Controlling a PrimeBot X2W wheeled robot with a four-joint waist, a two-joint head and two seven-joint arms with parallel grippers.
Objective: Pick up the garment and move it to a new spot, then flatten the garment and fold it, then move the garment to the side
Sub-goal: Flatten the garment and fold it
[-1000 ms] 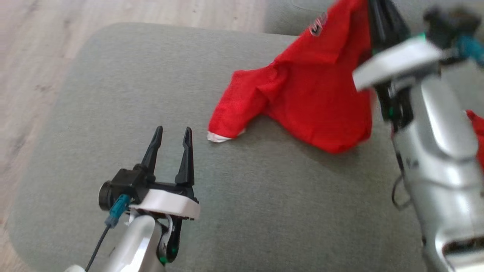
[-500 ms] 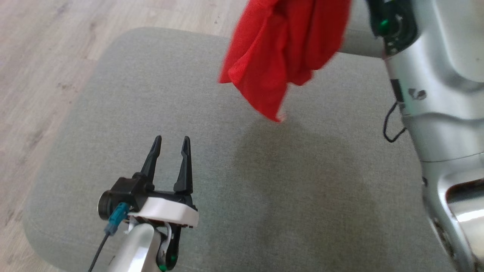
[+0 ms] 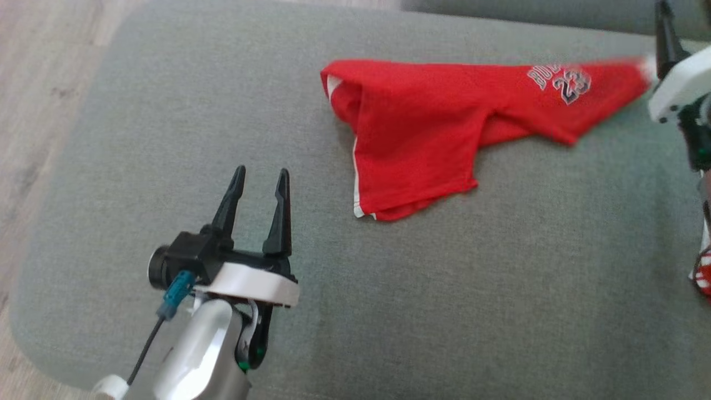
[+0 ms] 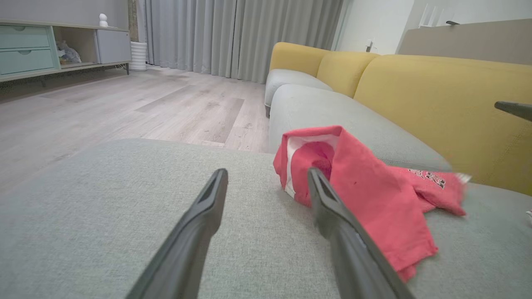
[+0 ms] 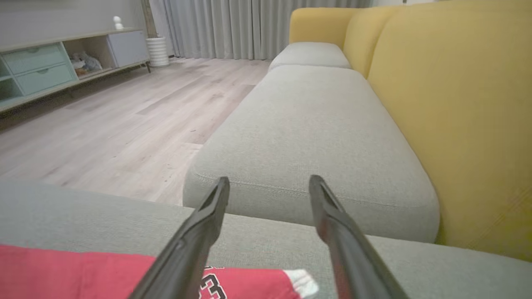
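The garment (image 3: pixel 422 133) is a red shirt with white trim and a printed number. It lies loosely spread and partly doubled over on the grey seat cushion (image 3: pixel 166 111), stretching toward the right. My left gripper (image 3: pixel 261 172) hovers open and empty at the lower left, a short way from the shirt's left hem (image 4: pixel 374 195). My right gripper (image 5: pixel 268 180) is open with nothing between its fingers, just above the shirt's white-edged right tip (image 5: pixel 62 274). One of its fingers (image 3: pixel 665 39) shows at the head view's right edge.
A yellow backrest (image 5: pixel 457 104) runs along the far side of the sofa. A second grey cushion (image 5: pixel 311 137) adjoins this one. Wooden floor (image 4: pixel 104 108) lies off the cushion's left edge, with a low cabinet (image 4: pixel 29 54) beyond. A red-and-white item (image 3: pixel 704 272) sits at the right edge.
The garment hung bunched from my shut right gripper; now it lies stretched out on the cushion and that gripper has opened and let go. The head camera shifted. My left gripper stayed open.
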